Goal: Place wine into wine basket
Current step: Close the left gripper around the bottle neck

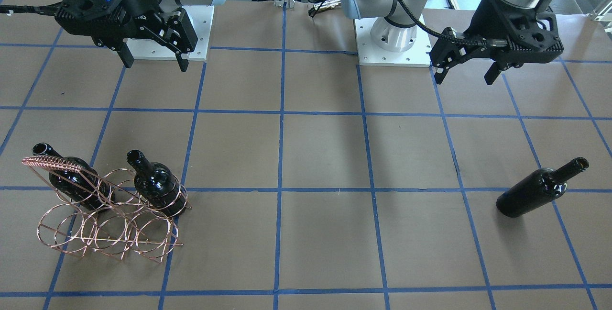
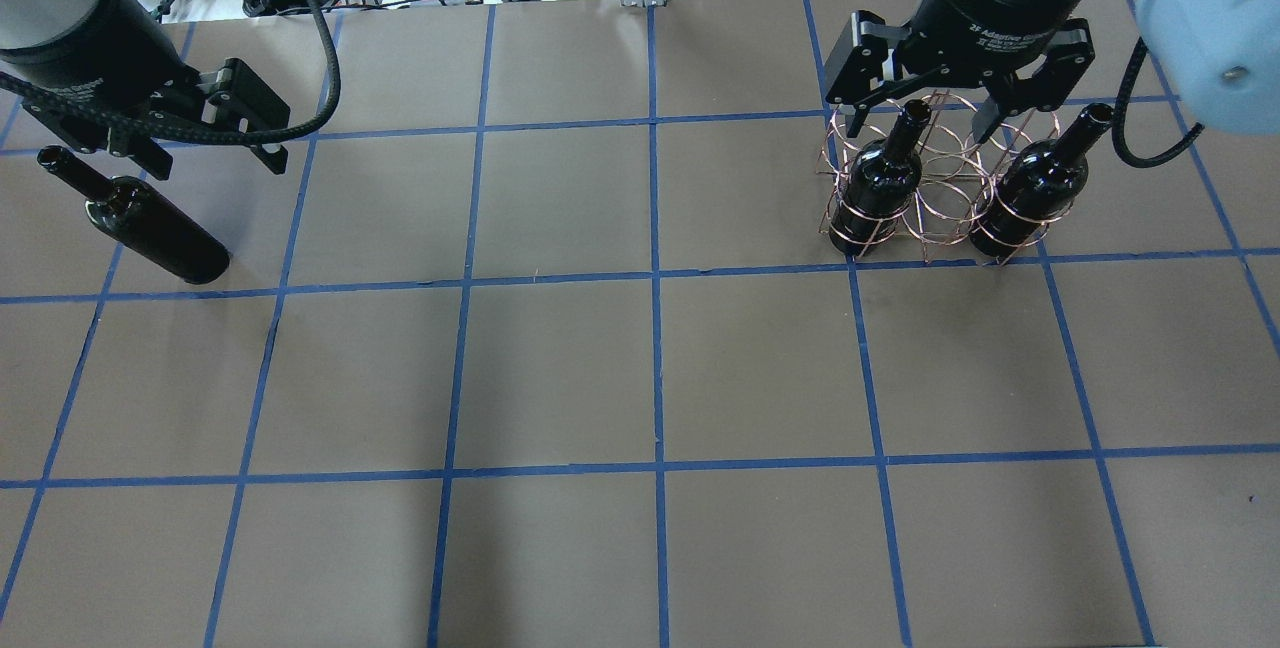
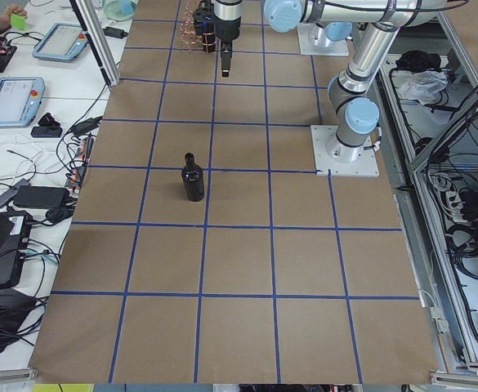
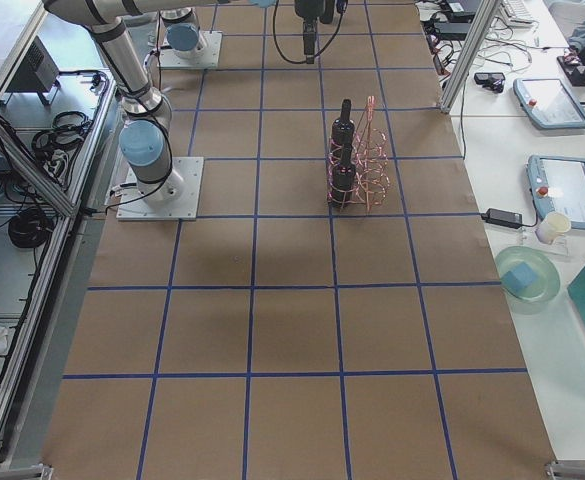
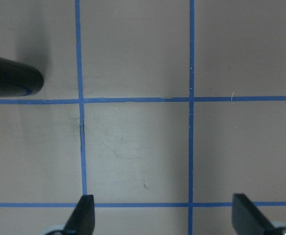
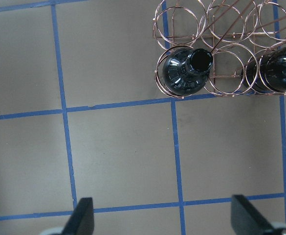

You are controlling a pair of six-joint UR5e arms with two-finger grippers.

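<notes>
Wine bottle of glossy black glass is standing on the brown bench, well apart from the copper wire basket, while the left claw and right claw are hanging open, so the pick seems to be pending, needing the left claw lowering around it.

table: brown surface, blue tape grid | wine: 1 black bottle upright, robot's left end | wine basket: right end, 2 bottles standing in it | 2 white base plates: robot's edge
</notes>
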